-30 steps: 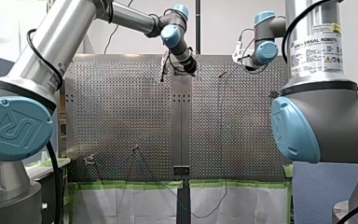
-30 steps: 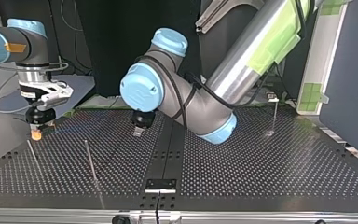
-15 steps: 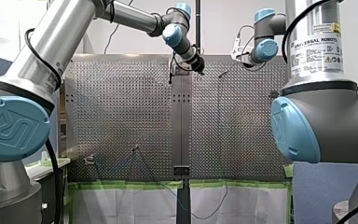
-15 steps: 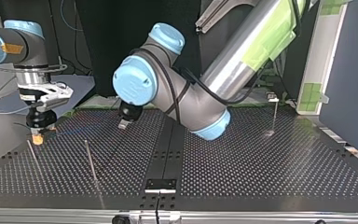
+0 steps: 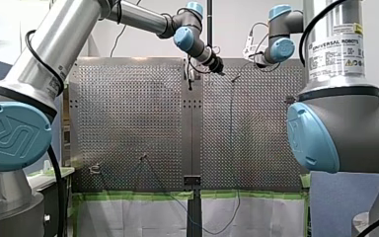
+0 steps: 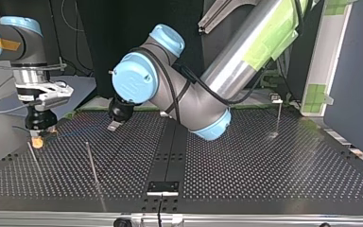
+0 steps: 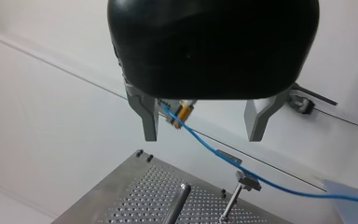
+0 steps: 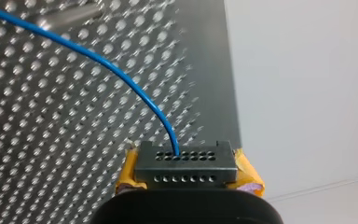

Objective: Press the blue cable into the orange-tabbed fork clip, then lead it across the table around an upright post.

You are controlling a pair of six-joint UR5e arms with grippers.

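In the right wrist view my right gripper (image 8: 186, 165), with yellow pads, is shut on the blue cable (image 8: 121, 73), which arcs away over the perforated table. The top view shows that gripper (image 6: 37, 141) low over the table at the left. My left gripper (image 7: 205, 133) hangs open in the air, pointing at the right gripper's yellow pads. The cable (image 7: 198, 138) runs from those pads across the gap between its metal fingers (image 7: 147, 112), further off. From across the table the left gripper (image 6: 114, 126) hovers to the right of my right one. No orange-tabbed clip shows clearly.
Two thin upright posts (image 6: 92, 164) (image 6: 32, 158) stand near the table's front left in the top view. A post carrying a small clip (image 6: 277, 100) stands at the back right. In the left wrist view a rod (image 7: 177, 205) and a clip-topped post (image 7: 242, 186) rise below the cable.
My left arm has swung its gripper toward my right gripper, leftward in the top view and rightward in the front view. My right gripper has hardly moved.
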